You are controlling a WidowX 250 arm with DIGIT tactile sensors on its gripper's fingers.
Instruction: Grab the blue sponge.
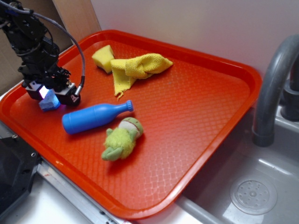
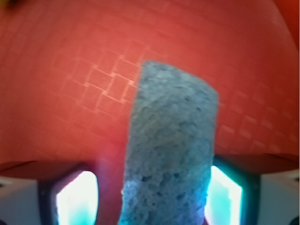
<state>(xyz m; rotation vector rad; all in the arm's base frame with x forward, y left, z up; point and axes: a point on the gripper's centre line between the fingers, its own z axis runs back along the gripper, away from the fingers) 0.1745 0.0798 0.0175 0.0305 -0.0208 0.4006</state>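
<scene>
Currently the blue sponge (image 2: 168, 150) sits between my jaws at the left edge of the exterior frame, on the orange tray (image 1: 196, 107). My gripper (image 1: 49, 99) brackets it; left-side gap remains, so firm clamping is unconfirmed. Risk: soft foam compresses unevenly and slips out on lifting.

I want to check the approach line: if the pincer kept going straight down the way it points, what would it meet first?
The blue sponge: it already sits between the fingers of the pincer, with the red tray right beneath. Contact depth is unclear.
</scene>
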